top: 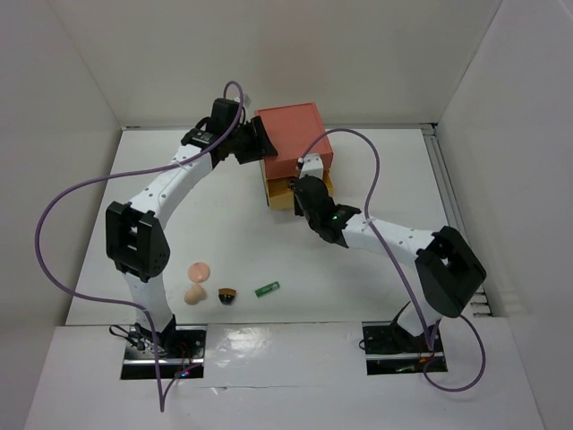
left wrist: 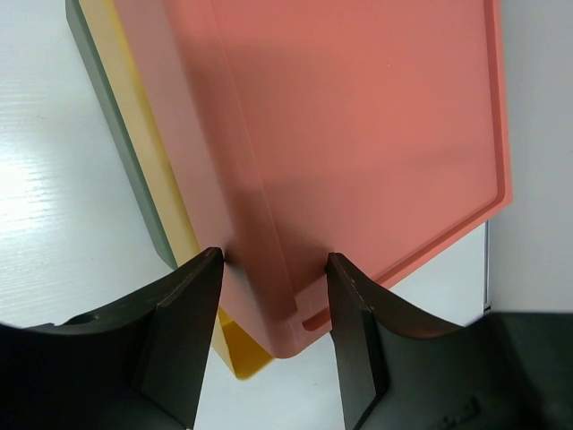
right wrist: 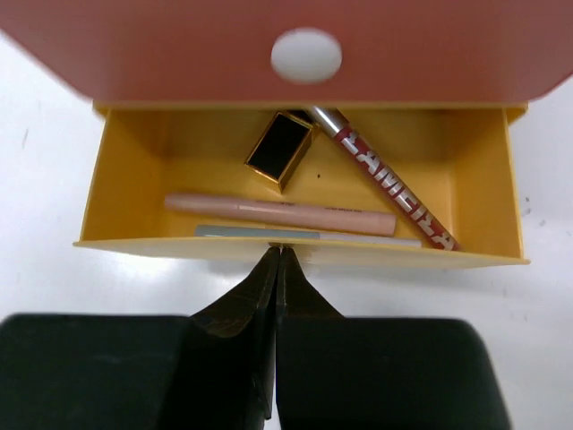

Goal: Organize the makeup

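- While puff (top: 199,270), sponge (top: 193,294), compact (top: 227,296) and mint tube (top: 267,288) lie near-left on the worktop (top: 233,233), the drawer box (top: 291,130) stands far off.
- Left pincer (left wrist: 273,269) straddles the box's orange corner.
- Right pincer (right wrist: 278,260), pressed shut, touches the open yellow drawer (right wrist: 121,179) at its front lip; that drawer runs left-right just beyond.

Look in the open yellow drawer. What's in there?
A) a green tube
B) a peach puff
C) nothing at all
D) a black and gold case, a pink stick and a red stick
D: the right wrist view shows the black and gold case, pink stick and red stick lying in the yellow drawer.
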{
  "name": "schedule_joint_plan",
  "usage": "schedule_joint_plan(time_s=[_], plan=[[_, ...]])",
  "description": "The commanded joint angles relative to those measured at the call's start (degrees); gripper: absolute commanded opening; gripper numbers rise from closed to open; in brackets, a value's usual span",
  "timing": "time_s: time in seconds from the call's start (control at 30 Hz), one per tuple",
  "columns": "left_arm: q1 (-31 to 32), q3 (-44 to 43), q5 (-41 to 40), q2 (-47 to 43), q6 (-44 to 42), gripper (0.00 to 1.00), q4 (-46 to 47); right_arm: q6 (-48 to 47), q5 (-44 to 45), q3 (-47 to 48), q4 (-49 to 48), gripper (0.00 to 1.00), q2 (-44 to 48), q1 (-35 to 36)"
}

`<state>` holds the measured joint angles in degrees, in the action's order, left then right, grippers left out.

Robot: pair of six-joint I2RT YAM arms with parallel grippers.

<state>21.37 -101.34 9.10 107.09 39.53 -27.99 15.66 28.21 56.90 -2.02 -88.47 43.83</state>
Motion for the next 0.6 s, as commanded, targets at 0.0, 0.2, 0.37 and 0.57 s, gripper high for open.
schedule_joint_plan(time_s=[0.0, 0.2, 0.37, 0.57], plan=[[0.8, 1.5, -2.5, 2.6, -1.0, 0.62, -4.9, 1.3, 6.1, -1.0, -14.9, 0.0, -3.5, -1.1], [0.8, 1.5, -3.0, 2.1, -1.0, 0.62, -5.4, 1.8, 6.6, -1.7, -25.9, 0.05, -6.6, -3.0], [1.3, 2.0, -3.0, 2.1, -1.0, 0.62, -5.4, 1.1, 6.1, -4.3, -35.6, 0.25, -9.0, -3.5], [1.8, 3.2, -3.6, 1.0, -1.0, 0.62, -5.4, -0.1, 4.2, -7.2, -36.7, 0.52, -6.5, -4.0]])
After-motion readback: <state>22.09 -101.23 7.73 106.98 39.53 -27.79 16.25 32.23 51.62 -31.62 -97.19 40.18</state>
